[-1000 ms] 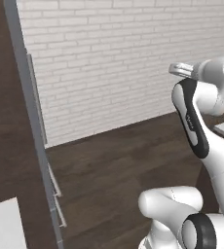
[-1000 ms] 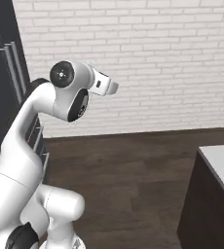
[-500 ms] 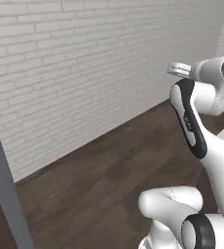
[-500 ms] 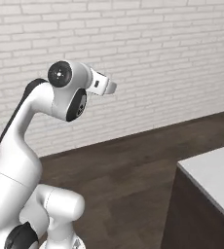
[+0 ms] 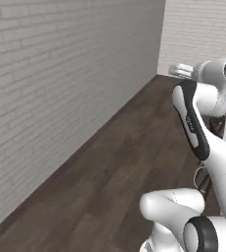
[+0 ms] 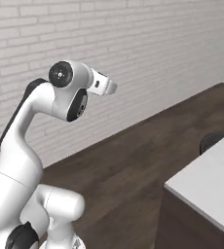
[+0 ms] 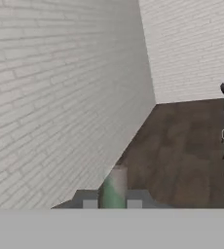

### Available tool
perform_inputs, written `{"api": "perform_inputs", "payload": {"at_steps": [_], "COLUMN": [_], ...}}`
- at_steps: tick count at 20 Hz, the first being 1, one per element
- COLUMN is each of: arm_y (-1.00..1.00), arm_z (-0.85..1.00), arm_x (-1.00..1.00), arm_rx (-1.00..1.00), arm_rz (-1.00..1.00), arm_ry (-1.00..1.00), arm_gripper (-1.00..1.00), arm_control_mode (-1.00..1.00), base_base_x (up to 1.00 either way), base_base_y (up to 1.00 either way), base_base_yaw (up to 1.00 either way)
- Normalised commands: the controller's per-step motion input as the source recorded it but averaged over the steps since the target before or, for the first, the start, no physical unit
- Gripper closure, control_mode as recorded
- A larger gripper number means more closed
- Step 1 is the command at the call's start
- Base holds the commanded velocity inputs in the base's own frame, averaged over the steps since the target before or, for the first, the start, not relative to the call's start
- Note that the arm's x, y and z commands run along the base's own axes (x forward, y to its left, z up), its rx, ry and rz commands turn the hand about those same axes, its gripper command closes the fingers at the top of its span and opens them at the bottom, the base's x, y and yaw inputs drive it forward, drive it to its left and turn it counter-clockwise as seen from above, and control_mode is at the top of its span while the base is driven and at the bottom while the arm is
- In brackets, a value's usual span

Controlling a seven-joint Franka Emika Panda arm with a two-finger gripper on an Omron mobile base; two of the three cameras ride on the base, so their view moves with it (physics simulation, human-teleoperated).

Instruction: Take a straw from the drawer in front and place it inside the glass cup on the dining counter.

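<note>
Gripper (image 7: 112, 204) is being held pinched on a pale green-tinted straw (image 7: 115, 187) | white surface (image 6: 209, 182) is being approached | risk: straw being dropped in transit, thin grip

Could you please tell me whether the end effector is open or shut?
Shut: in the hand view, the end effector grips the pale straw between its fingertips.
</note>
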Motion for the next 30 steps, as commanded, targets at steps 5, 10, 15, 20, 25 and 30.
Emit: {"api": "perform_inputs", "payload": {"at_steps": [5,10,15,20,25,30], "arm_y": [0.0,0.0,0.0,0.0,0.0,0.0], "arm_z": [0.0,0.0,0.0,0.0,0.0,0.0], "arm_x": [0.0,0.0,0.0,0.0,0.0,0.0], "arm_rx": [0.0,0.0,0.0,0.0,0.0,0.0], "arm_rz": [0.0,0.0,0.0,0.0,0.0,0.0], "arm_ry": [0.0,0.0,0.0,0.0,0.0,0.0], "arm_gripper": [1.0,1.0,1.0,1.0,1.0,1.0], "arm_control_mode": [1.0,1.0,1.0,1.0,1.0,1.0], "base_base_x": [0.93,0.87,0.89,0.94,0.96,0.95], "base_base_y": [0.53,0.69,0.82,0.84,0.85,0.86], "base_base_yaw": [-0.55,-0.58,-0.59,-0.58,-0.57,-0.56]}}
